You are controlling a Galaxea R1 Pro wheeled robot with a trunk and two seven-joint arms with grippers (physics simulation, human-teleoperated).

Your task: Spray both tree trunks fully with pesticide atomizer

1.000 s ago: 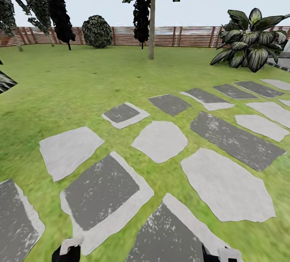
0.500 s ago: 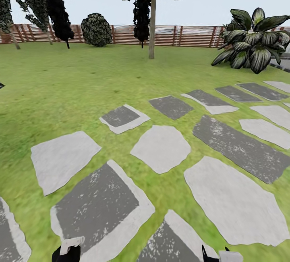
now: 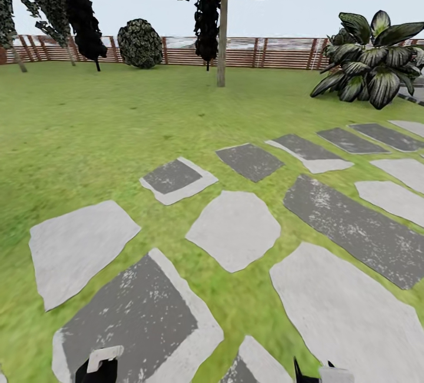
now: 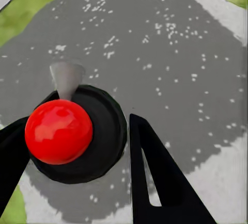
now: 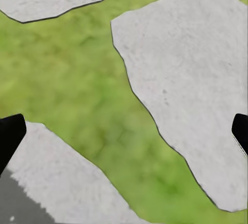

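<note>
The pesticide atomizer is in my left gripper. Across the green lawn [image 3: 88,124] a tree [image 3: 222,47] stands before the slatted wooden fence [image 3: 277,53], with a bare grey-brown trunk and foliage only high up. No whitish specks can be made out on it from here. My left gripper [image 3: 100,365] sits at the bottom edge of the head view. In its wrist view the left gripper [image 4: 82,182] is closed on the atomizer over a dark paving stone. My right gripper [image 3: 321,374] is low too, and the right gripper [image 5: 124,136] is open wide above grass and pale stones, holding nothing.
Grey and dark stepping stones [image 3: 235,230] are set in the grass ahead and to the right. A large broad-leaved plant [image 3: 371,59] stands at the right, with dark conifers [image 3: 79,12] and a round shrub [image 3: 140,44] near the fence. A red knob [image 4: 58,131] on a black disc is held between the left fingers.
The whole head view has shifted. The stepping stones have slid down and grown larger and the fence sits slightly higher, so the camera has moved forward. Both grippers keep their place.
</note>
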